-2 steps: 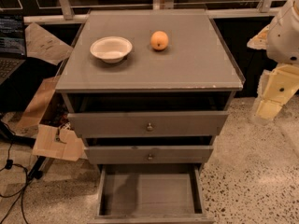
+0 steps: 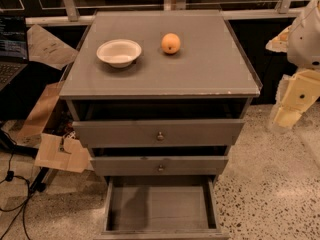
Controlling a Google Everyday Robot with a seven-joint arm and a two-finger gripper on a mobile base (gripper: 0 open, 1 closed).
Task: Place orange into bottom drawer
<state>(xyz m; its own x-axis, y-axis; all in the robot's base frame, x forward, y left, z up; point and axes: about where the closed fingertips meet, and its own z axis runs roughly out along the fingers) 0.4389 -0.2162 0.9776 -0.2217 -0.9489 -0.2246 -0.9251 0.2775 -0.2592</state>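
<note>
**A:** Where is the gripper?

**B:** The cream-coloured gripper [image 2: 294, 101] hangs at the right edge of the view. It is off the side of the grey cabinet and above the level of the flat grey worktop [image 2: 200, 71]. It is clear of the cabinet. It is fully open.

**A:** And the orange?

**B:** The small round smooth-skinned orange [image 2: 170, 43] sits on the worktop, well to the left of the gripper and higher in the view, toward the back edge. It is well apart from the gripper.

**A:** Anything next to it?

**B:** A shallow white bowl [image 2: 119, 52] stands upright near the orange on the side away from the gripper, not touching it.

**A:** The drawers?

**B:** The wide, shallow grey bottom drawer [image 2: 157, 206] is pulled out, below and to the left of the gripper, with its flat floor showing. Above it are two grey drawers with small round knobs, an upper one [image 2: 200, 133] and a middle one [image 2: 200, 165]. Each has a dark gap over its front.

**A:** Beyond the cabinet?

**B:** On the far side from the gripper, pieces of brown cardboard [image 2: 60, 151] lie on the speckled floor [image 2: 270, 194].
</note>
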